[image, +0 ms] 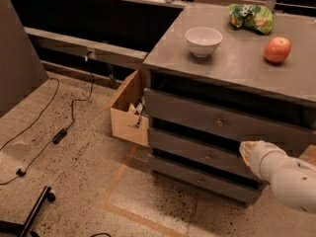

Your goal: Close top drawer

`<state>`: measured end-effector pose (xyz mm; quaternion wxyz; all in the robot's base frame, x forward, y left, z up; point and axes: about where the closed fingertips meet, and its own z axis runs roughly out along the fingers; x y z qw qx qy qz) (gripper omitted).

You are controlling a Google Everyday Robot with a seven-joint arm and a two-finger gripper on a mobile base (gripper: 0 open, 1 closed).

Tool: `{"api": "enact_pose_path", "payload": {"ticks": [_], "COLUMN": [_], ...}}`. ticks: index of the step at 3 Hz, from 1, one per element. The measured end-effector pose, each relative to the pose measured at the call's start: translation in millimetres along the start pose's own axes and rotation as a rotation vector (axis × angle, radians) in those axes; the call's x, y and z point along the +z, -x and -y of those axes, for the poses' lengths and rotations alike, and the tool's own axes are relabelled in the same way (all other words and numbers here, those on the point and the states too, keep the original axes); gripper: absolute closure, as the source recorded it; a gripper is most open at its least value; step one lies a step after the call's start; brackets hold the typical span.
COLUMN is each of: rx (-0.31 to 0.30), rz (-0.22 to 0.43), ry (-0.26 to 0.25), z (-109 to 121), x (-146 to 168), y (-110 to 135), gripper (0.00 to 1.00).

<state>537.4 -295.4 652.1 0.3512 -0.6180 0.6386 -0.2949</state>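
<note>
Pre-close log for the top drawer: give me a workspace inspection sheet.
Surface: grey counter top, partly occupied.
Job's things: wide grey top drawer with small round metal knob; dark gap above its front panel.
Clutter: white bowl, red apple, crumpled green bag, all on the counter.
Gripper: gripper on the white arm, in front of the grey middle drawer, lower right of the knob.
Cables: black cable with adapter on the floor, left.
Surroundings: open cardboard box left of the drawers; speckled floor.

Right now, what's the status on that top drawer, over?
Pincer low right, by the middle drawer. Top drawer: dark gap above its front, seemingly ajar. Cardboard box left of cabinet, not blocking.
</note>
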Motion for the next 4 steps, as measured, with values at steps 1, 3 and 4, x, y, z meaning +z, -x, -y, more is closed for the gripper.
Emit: {"api": "enact_pose_path", "payload": {"ticks": [1,3,4], "rx": [0.087,0.183,0.183], "rz": [0.007,0.047,0.048], "ry": [0.021,-0.005,-0.007], "z": [0.4,22.5,23.4], "x": [-43.3,-78.1,-78.6], "y": [11.5,40.5,41.4], "gripper": [1.0,1.0,0.74]}}
